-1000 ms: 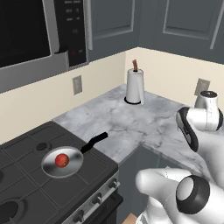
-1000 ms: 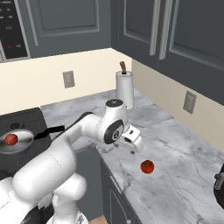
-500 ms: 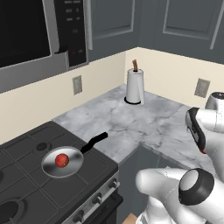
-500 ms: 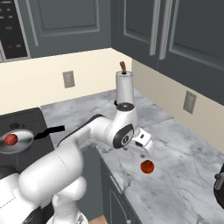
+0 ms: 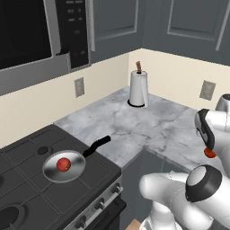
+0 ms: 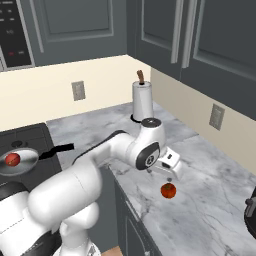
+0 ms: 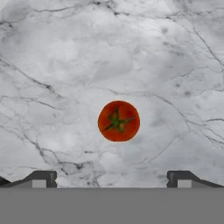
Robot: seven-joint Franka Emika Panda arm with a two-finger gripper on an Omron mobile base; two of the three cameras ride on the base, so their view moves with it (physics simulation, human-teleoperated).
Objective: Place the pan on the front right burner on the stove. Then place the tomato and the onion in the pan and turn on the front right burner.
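Left base view, pan holding red onion

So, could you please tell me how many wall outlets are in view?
2. One outlet is on the backsplash left of the paper towel roll; the other is on the adjoining wall to its right. More may be hidden.

We see our claw hanging over the marble worktop, pointing down. Directly beneath it a tomato lies on the worktop, clear of the fingertips. Far to the claw's left the pan sits on the stove with a round red thing inside. Behind the claw a paper-towel roll stands upright against the wall.
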